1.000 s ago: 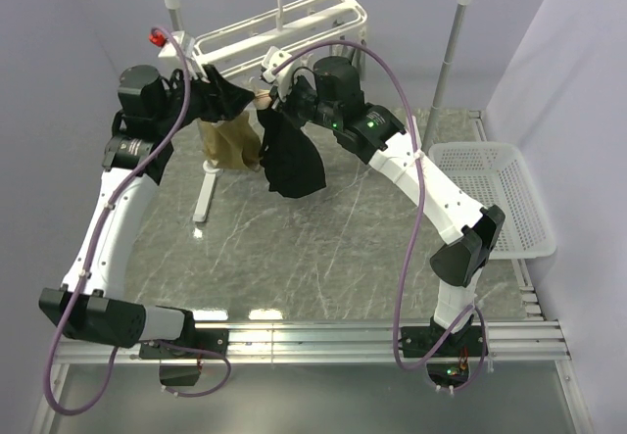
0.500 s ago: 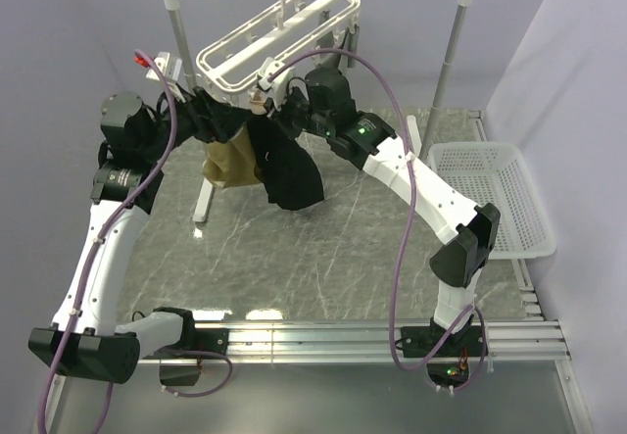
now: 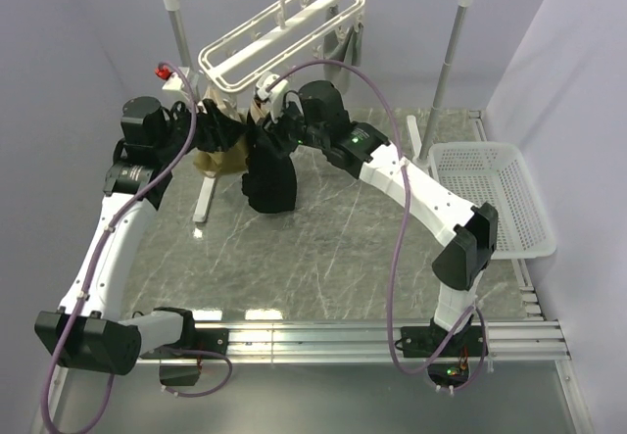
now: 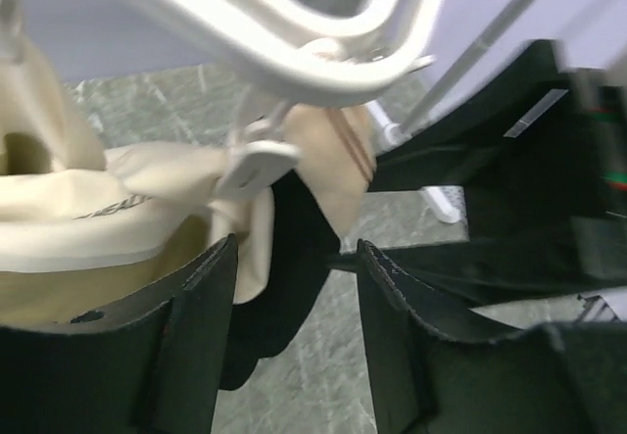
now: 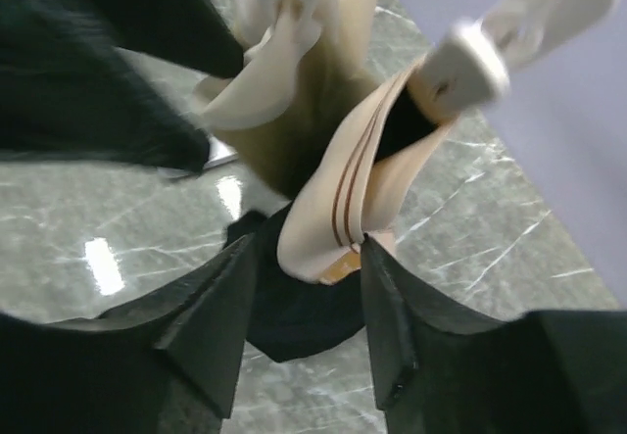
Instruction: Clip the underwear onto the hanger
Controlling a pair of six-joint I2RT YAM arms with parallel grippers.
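Beneath the near end of the hanger (image 3: 284,37), the underwear (image 3: 269,174) is seen hanging almost straight down over the tabletop (image 3: 323,248), with its striped tan waistband (image 5: 348,209) bunched at the top. A second ago the waistband was pinched by the right end effector (image 5: 309,258) and the black fabric was stretched out to the side. That end effector has since been opened, and the waistband now passes loosely through the gap between its fingers without being squeezed. A white clip (image 5: 470,67) appears to be closed on the upper edge of the waistband, so the garment is judged to be carried by the hanger at that point rather than by the arm. The left end effector (image 4: 289,267) is also held with its jaws apart. Black fabric is seen behind the gap, but nothing is clamped. The hanger itself still hangs at a tilt. A tan garment (image 3: 216,158) is left hanging just beside the underwear, on the left. Whether a second clip is needed cannot be told.
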